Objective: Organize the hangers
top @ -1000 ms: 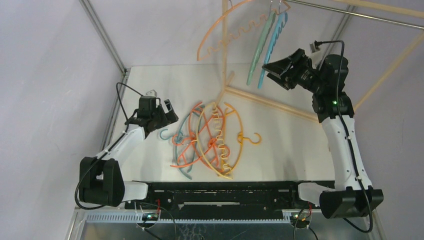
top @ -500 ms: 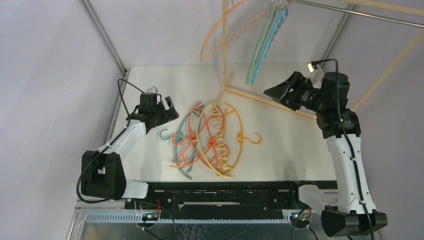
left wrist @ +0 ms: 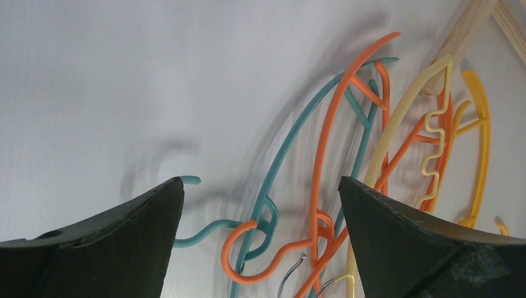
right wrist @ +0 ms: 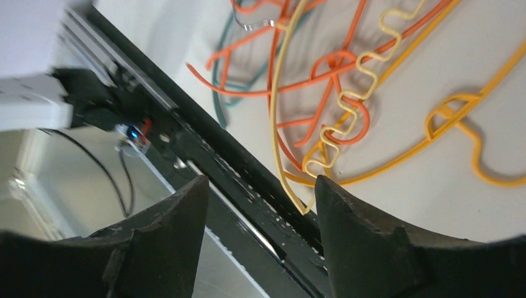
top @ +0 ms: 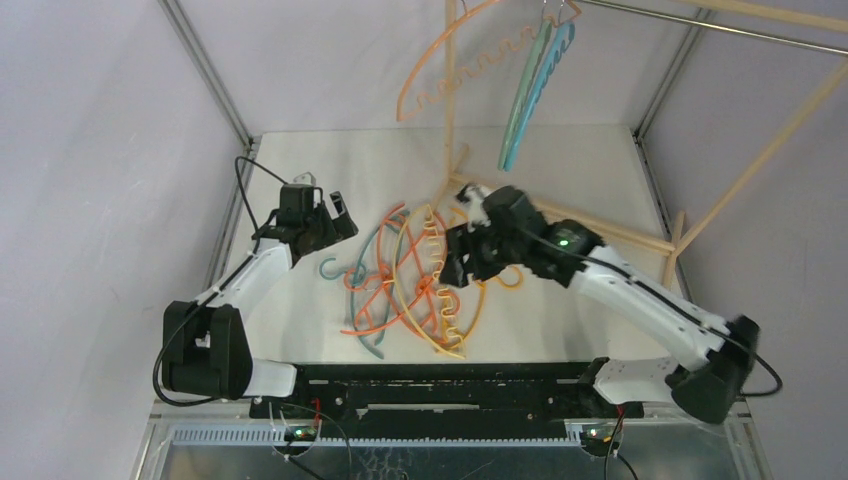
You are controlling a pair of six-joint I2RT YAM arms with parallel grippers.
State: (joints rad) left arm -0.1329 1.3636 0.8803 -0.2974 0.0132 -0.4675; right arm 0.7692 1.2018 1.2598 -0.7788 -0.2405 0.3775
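Observation:
Several hangers [top: 415, 285] in orange, teal, pale yellow and yellow lie tangled on the white table. A peach hanger [top: 445, 75] and two teal-blue hangers [top: 525, 95] hang from the rod at the top. My left gripper [top: 342, 215] is open and empty at the pile's left edge. In its wrist view the gripper [left wrist: 260, 181] frames a teal hook [left wrist: 198, 233] and an orange hook [left wrist: 248, 251]. My right gripper [top: 457, 268] is open and empty well above the pile's right side. In its wrist view the gripper [right wrist: 260, 181] hovers over a pale yellow wavy hanger [right wrist: 279, 124], with a yellow hanger [right wrist: 459, 112] beside it.
Pale wooden rack poles [top: 575, 220] lie across the table behind the pile, and one stands upright [top: 448, 110]. A metal rod [top: 700, 25] crosses the top right. A black rail [top: 450, 380] runs along the near edge and also shows in the right wrist view [right wrist: 242, 167].
My right arm has swung down from beside the hanging teal-blue hangers to well above the pile on the table. My left arm has barely moved.

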